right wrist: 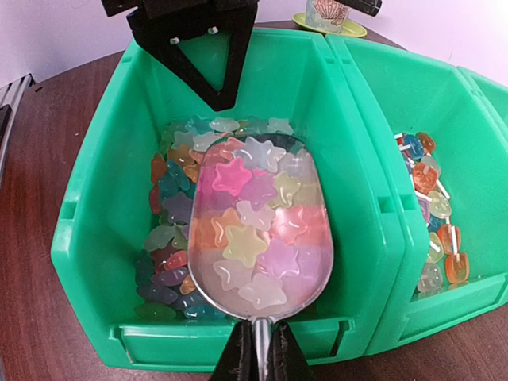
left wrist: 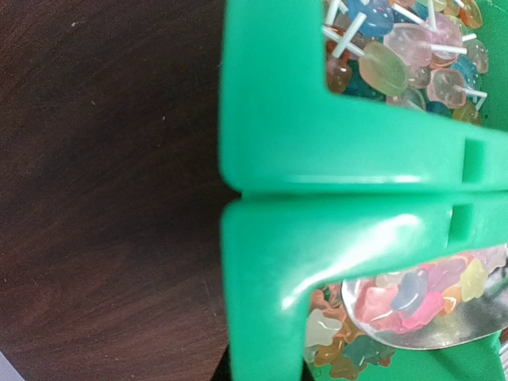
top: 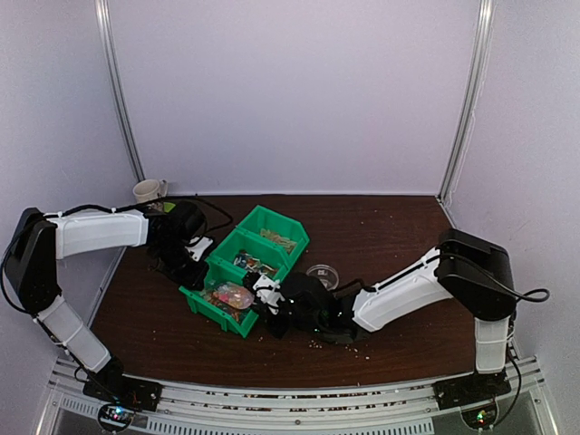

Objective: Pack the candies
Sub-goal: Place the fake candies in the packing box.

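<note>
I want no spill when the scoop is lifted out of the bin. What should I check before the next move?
1. The scoop is full of candies: ok.
2. The right fingers are shut on the scoop handle: ok.
3. The candies lie below the scoop rim: cannot tell.
4. The left fingers, at the back wall of the bin, grip it: ok.
5. The cup is open: cannot tell.
</note>
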Controlling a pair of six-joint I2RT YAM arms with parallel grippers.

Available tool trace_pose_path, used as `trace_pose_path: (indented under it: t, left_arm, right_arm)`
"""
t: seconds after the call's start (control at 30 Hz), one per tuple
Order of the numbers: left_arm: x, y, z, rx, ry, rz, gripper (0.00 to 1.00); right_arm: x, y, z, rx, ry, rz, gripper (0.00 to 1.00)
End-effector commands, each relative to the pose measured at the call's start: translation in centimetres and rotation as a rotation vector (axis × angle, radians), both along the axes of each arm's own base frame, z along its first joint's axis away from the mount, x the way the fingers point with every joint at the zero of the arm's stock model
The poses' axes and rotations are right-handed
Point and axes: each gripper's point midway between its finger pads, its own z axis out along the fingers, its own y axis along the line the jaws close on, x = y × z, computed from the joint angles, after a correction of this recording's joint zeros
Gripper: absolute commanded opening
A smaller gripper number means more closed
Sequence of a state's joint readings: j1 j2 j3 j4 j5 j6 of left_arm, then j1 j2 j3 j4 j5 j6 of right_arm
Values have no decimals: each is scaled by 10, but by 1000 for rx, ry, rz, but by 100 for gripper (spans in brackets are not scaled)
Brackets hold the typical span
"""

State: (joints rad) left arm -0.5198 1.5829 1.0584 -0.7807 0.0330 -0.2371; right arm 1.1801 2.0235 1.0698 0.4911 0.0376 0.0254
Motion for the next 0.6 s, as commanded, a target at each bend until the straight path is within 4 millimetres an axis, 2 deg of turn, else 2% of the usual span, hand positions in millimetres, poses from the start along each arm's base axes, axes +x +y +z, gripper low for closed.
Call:
trace_pose_path:
  t: [0.0, 0.57]
  left_arm:
    - [48, -35, 54, -193, -196, 0, 0]
    - [46, -38, 51, -203, -178, -11, 0]
  right_arm:
    - [-6, -5, 4, 24, -12, 40, 0]
    - [-17, -17, 45, 194, -171, 83, 0]
